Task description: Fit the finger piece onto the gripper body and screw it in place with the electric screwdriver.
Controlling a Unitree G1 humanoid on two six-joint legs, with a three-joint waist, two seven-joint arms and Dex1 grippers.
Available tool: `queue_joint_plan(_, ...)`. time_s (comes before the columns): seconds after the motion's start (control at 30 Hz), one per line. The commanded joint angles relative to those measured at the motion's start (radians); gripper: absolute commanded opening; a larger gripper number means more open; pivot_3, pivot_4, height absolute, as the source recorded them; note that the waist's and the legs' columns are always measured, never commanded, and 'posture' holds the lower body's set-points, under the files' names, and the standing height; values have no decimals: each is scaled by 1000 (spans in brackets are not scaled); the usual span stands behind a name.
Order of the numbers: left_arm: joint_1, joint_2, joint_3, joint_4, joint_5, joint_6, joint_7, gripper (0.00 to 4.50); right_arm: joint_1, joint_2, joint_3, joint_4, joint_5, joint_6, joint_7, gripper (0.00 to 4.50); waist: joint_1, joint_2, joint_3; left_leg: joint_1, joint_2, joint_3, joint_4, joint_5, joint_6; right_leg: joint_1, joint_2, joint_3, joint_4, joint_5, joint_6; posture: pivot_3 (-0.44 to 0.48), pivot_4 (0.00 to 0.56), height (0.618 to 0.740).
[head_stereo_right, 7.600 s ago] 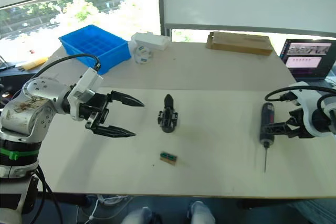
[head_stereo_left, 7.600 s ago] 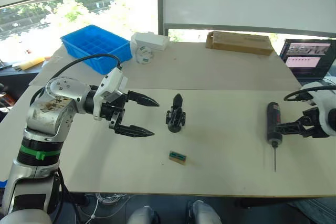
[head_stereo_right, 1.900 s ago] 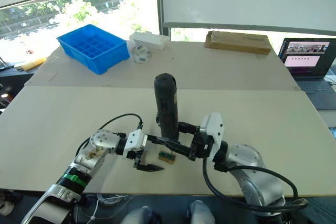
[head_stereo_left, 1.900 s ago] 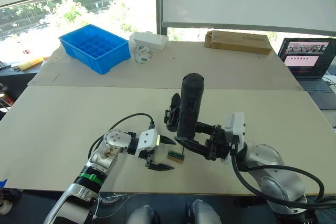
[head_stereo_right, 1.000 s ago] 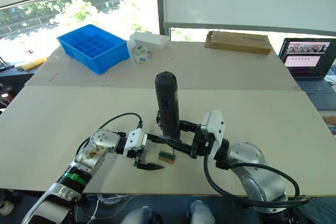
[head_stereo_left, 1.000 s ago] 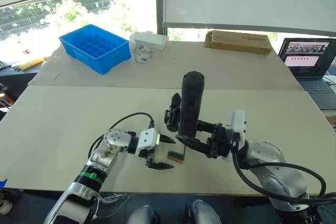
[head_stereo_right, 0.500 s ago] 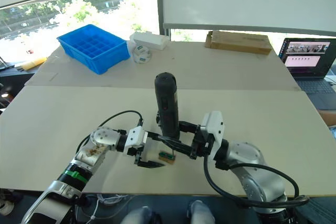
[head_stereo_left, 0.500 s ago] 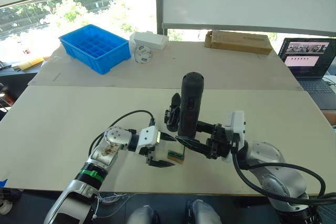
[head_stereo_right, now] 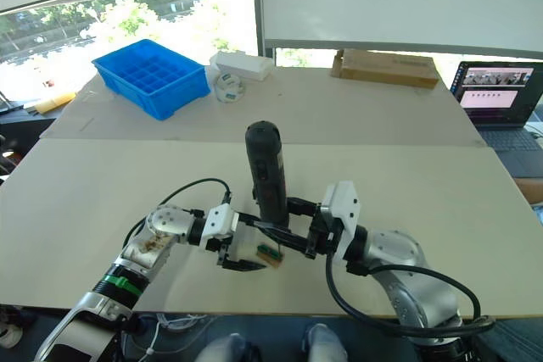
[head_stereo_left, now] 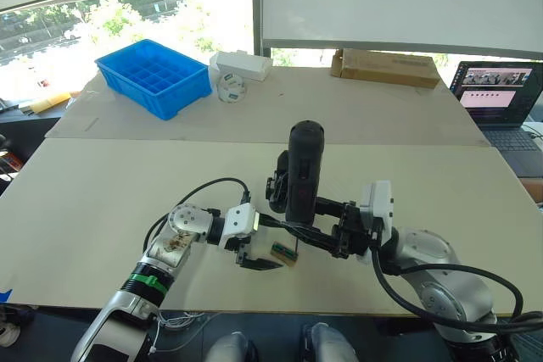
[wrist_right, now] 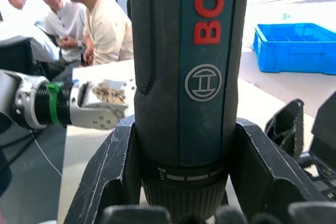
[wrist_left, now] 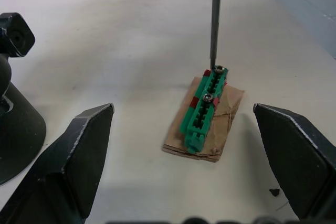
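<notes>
The right gripper [head_stereo_left: 316, 228] is clamped around the lower barrel of the electric screwdriver [head_stereo_left: 301, 171], holding it upright with the thin bit [wrist_left: 214, 19] pointing down. The bit's tip sits on or just above the far screw in a small green-topped block [wrist_left: 205, 110], which lies on the table [head_stereo_left: 110, 184] between the left gripper's [head_stereo_left: 260, 243] spread-apart fingers [wrist_left: 68, 156]; those fingers flank the block without touching it.

The gripper body [head_stereo_left: 277, 192] stands just beyond the screwdriver from the right gripper, with the finger piece [head_stereo_left: 281, 162] appearing to rise from its top, though how firmly it is seated cannot be told.

The screwdriver looks heavy and rigid, with a smooth barrel that could twist in the grasp; low on the barrel, near the collar, seems the steadiest hold. The block looks light and likely to slide, so it probably needs bracing by its long sides. The screws are tiny and easily lost.
</notes>
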Motion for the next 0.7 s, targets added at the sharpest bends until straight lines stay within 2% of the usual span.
queue_joint_plan(0.03, -12, -3, 9, -21, -10, 3, 2, 4500, -14, 2, -15, -38, 0, -48, 8, 1924, 0, 0, 0, 0, 0, 0, 0, 0, 0, 0, 0, 0, 0, 0, 0, 0, 150, 738)
queue_joint_plan(0.37, -11, -7, 9, -19, -11, 2, 2, 4500, -19, 1, -33, -41, 0, -36, 8, 1924, 0, 0, 0, 0, 0, 0, 0, 0, 0, 0, 0, 0, 0, 0, 0, 0, 150, 738)
queue_joint_plan(0.5, -9, -6, 7, -19, -12, 1, -3, 4500, -34, -3, -76, -67, 115, 37, -5, 1924, 0, 0, 0, 0, 0, 0, 0, 0, 0, 0, 0, 0, 0, 0, 0, 0, 150, 738)
queue_joint_plan(0.7, -10, -14, 1, -18, -9, -1, -5, 4500, -35, 3, -56, -77, 142, 63, -13, 1924, 0, 0, 0, 0, 0, 0, 0, 0, 0, 0, 0, 0, 0, 0, 0, 0, 150, 738)
